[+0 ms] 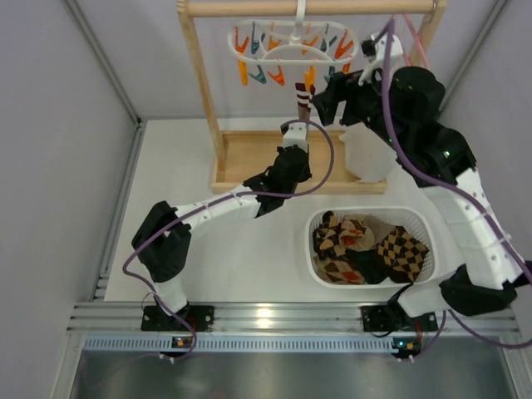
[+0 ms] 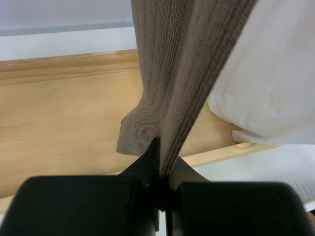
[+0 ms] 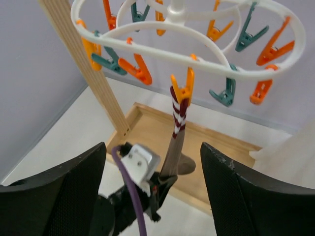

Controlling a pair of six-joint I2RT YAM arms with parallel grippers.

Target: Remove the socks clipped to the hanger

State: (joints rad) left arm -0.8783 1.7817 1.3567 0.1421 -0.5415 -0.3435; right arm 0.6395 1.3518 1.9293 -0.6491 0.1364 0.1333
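Observation:
The white oval hanger (image 1: 291, 51) with orange and teal clips hangs from the wooden rack. One tan sock (image 1: 303, 101) with a red-and-white striped cuff hangs from an orange clip (image 3: 183, 89) at its near side. My left gripper (image 1: 299, 133) is shut on the lower part of this sock (image 2: 162, 64), which runs taut up from the jaws. In the right wrist view the sock (image 3: 173, 147) and left gripper (image 3: 165, 184) show below the hanger (image 3: 147, 49). My right gripper (image 1: 330, 90) is open and empty, just right of the sock, its fingers (image 3: 64, 191) wide apart.
A white basket (image 1: 316, 223) holding several argyle socks (image 1: 405, 252) sits front right. A white garment (image 1: 366, 154) hangs right of the sock over the rack's wooden base (image 1: 249, 158). The rack post (image 1: 199, 75) stands left. A pink wire hanger (image 1: 418, 43) hangs at the right.

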